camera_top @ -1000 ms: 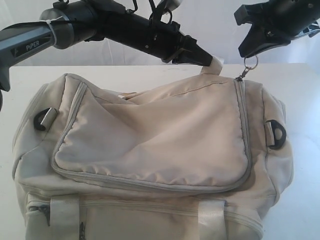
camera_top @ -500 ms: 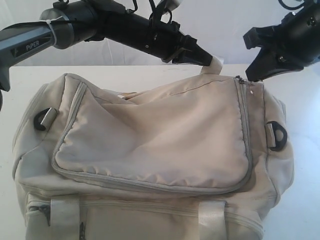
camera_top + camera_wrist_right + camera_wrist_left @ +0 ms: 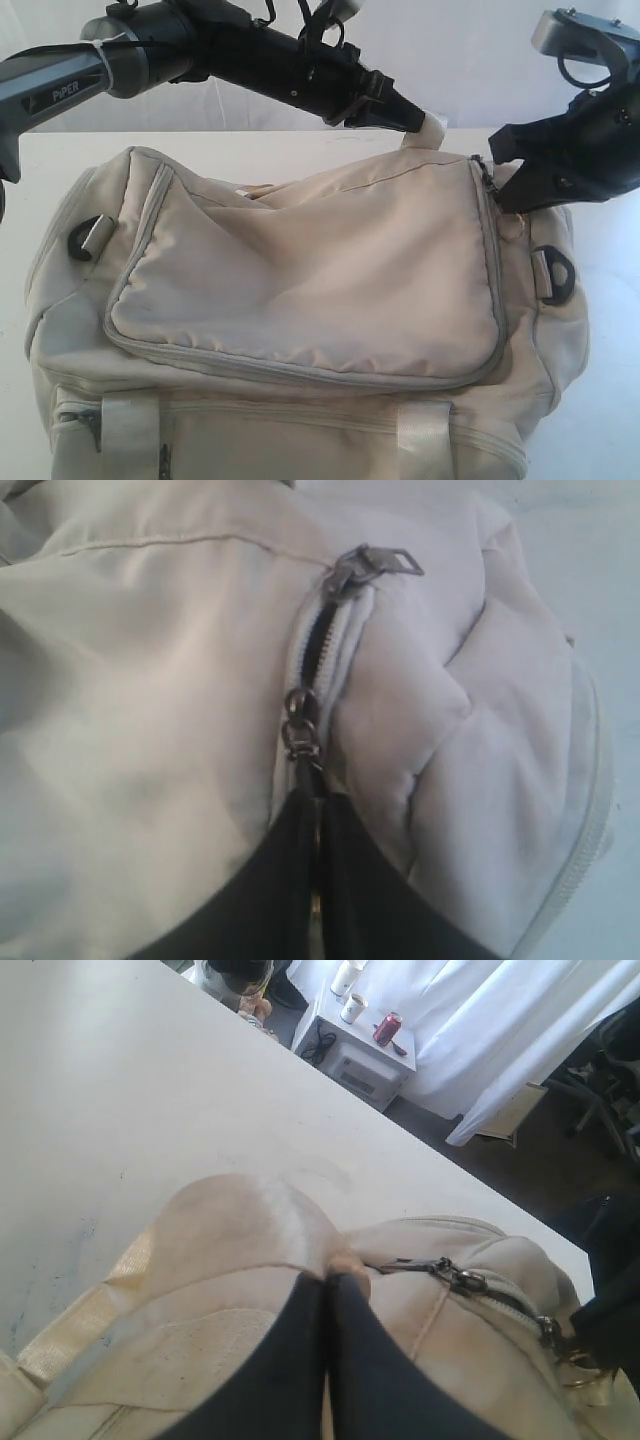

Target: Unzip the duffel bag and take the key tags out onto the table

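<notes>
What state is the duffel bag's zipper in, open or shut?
Barely open: a short dark gap shows in the zipper beside the pull that the right hand pinches.

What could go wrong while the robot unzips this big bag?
The right hand pinches only the small metal zipper pull, so it might slip off. The zipper curves around a puffy corner of the duffel bag, where it could snag fabric. The left hand holds just a cream tab; a hard pull might drag the bag.

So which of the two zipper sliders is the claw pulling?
The slider whose pull the right claw pinches, beside the opened gap; the other slider lies untouched.
</notes>
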You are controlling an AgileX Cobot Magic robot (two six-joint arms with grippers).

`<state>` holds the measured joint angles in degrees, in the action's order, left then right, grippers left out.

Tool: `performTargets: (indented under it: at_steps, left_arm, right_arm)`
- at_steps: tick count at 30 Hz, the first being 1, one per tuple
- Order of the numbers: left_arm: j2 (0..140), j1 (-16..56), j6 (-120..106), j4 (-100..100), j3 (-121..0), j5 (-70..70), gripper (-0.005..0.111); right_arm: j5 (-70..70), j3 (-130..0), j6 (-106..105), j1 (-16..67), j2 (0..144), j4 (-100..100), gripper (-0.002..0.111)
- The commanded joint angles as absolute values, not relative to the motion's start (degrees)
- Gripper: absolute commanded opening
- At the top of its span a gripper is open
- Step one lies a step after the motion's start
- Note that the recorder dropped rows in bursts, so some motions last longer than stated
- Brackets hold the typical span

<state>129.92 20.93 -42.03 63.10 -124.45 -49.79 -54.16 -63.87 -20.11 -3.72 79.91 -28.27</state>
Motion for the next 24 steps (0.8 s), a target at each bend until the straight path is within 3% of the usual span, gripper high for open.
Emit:
performTargets:
  at_steps: [1,4,9,24]
  left_arm:
    - [128.5,21.2,-41.8,65.7,-124.8,-50.4,0.000]
    - [128.5,21.2,-41.8,65.7,-124.8,-50.5,0.000]
    - [128.5,21.2,-41.8,65.7,-124.8,-50.5,0.000]
    - [128.5,21.2,-41.8,66.0,-124.8,-50.8,0.000]
  right_arm:
    - [-52.7,-62.6,-20.8,-4.1,79.6,-28.7,0.000]
    - [-52.6,-62.6,-20.9,-4.1,79.6,-28.7,0.002]
    - [-53.5,-62.6,-20.9,-4.1,79.6,-28.8,0.027]
    - [-50.4,-59.8,-20.8,-4.1,79.6,-30.1,0.027]
